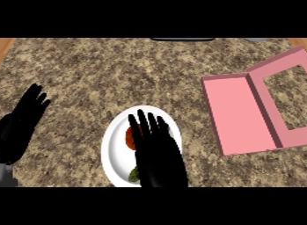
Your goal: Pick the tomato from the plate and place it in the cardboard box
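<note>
A: Starting big: speckled stone counter (117,70) filling nearly everything. Anything else worth logging?

B: Pink box (240,114) lying at 3 o'clock, lid flung open toward 2, so dropping in from above looks unobstructed. Pink, not brown cardboard, noting that.

A: Then the white plate (111,145), sitting around 6 o'clock, well apart from the box?

B: Yes. Carrying the tomato (129,137), red, peeking out just at 9 o'clock of the right hand (157,154). Something green (134,174) showing near the plate's lower rim, too hidden to name.

A: Right hand doing what?

B: Hovering over the plate, fingers straight and spread, pointing to 12, covering most of the tomato. Holding nothing yet. Probably lining up for the grasp, judging by position; task barely started.

A: Left hand (22,123)?

B: Resting at 9 o'clock, fingers straight and up, holding nothing, staying out of the way.
</note>
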Robot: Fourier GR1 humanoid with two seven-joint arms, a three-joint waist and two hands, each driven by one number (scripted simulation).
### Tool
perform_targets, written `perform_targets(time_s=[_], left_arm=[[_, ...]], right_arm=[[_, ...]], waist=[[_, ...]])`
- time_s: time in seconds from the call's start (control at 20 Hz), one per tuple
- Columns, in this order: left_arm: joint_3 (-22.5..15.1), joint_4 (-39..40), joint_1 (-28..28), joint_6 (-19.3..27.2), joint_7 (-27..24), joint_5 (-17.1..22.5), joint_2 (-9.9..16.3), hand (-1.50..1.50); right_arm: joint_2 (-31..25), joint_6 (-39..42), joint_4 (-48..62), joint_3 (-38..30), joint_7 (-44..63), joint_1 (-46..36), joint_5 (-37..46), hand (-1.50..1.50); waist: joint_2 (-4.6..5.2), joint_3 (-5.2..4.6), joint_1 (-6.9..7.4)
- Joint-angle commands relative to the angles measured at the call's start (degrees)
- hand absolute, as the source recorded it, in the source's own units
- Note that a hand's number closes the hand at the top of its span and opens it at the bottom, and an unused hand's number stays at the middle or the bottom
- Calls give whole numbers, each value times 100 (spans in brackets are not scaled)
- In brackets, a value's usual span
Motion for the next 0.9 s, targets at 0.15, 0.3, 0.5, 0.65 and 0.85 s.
perform_targets(time_s=[0.15,0.3,0.5,0.65,0.85], left_arm=[[117,-235,127,-158,144,4,-145,0],[331,488,-352,-241,-44,-144,-154,0],[208,-109,214,-240,-40,-293,-289,0],[293,326,-298,-303,132,-320,-305,0],[330,-30,92,-370,-20,-345,-367,0]], right_arm=[[72,-256,786,-113,-69,-107,18,-150],[72,-444,585,178,165,-140,-35,-150],[73,-941,1029,427,289,-758,-218,-150],[73,-472,655,325,331,-554,-55,-150],[73,-435,1171,285,278,-728,-103,-150]], waist=[[4,4,5],[7,3,-30],[3,3,31],[5,3,-25],[2,2,4]])
